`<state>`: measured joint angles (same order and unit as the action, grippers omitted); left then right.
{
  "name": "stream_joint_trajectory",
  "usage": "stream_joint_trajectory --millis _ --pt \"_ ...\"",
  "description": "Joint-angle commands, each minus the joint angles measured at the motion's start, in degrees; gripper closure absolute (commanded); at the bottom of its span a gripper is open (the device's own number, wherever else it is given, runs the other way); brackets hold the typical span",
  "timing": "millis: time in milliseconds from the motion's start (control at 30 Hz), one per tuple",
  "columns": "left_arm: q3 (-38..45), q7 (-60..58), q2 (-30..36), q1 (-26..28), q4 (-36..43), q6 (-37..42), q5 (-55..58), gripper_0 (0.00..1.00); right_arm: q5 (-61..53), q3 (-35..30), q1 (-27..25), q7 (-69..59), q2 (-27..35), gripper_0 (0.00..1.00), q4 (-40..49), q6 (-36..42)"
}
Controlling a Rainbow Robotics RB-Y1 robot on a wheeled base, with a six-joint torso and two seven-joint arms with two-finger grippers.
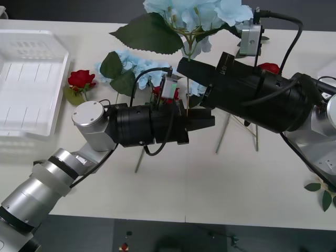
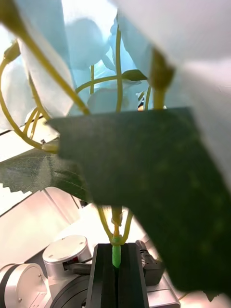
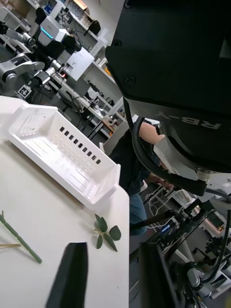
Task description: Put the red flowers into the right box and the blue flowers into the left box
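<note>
Blue flowers [image 1: 202, 13] hide right hand's [image 2: 115, 269] view.

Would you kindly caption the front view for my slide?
Right pincer lifts a blue flower above the table, left pincer open beneath.

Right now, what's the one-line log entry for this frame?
right gripper: shut on blue flower stem, held above table | left gripper: open, empty | red flower: on table

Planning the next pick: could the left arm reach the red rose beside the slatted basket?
Probably yes: the red rose lies uncovered on that arm's side, and the left gripper looks open and empty.
</note>
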<state>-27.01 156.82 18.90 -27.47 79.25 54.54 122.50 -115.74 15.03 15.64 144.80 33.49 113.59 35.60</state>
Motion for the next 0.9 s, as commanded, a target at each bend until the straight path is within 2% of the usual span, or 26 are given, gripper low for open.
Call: stream_joint_trajectory --millis 33,433,467,500,533,567,900 --pt "0.6 -1.8 0.9 -1.1 0.9 -1.0 0.7 1.00 -0.6 -0.6 1.6 -1.4 0.1 1.00 1.2 0.3" --pt "0.6 -1.8 3.2 -1.0 0.9 -0.7 4.5 1.00 -0.5 -0.6 1.6 -1.4 0.1 1.00 1.2 1.3" --pt "0.6 -1.8 3.4 -1.0 0.9 -0.5 5.0 1.00 -0.5 -0.6 1.6 -1.2 0.1 0.94 1.2 1.3" --pt "0.6 -1.8 3.8 -0.9 0.9 -0.4 5.6 1.00 -0.5 -0.6 1.6 -1.0 0.1 0.53 1.2 1.3" --pt "0.6 -1.8 3.9 -0.9 0.8 -0.3 6.0 1.00 -0.5 -0.6 1.6 -1.0 0.1 0.32 1.1 1.3" --pt "0.6 -1.8 4.2 -0.8 0.9 -0.1 6.8 1.00 -0.5 -0.6 1.6 -1.0 0.1 0.00 1.2 1.3" --pt "1.2 -1.8 8.3 0.7 0.9 0.8 12.2 1.00 -1.2 -0.6 1.6 -0.9 0.0 0.00 1.2 1.2"
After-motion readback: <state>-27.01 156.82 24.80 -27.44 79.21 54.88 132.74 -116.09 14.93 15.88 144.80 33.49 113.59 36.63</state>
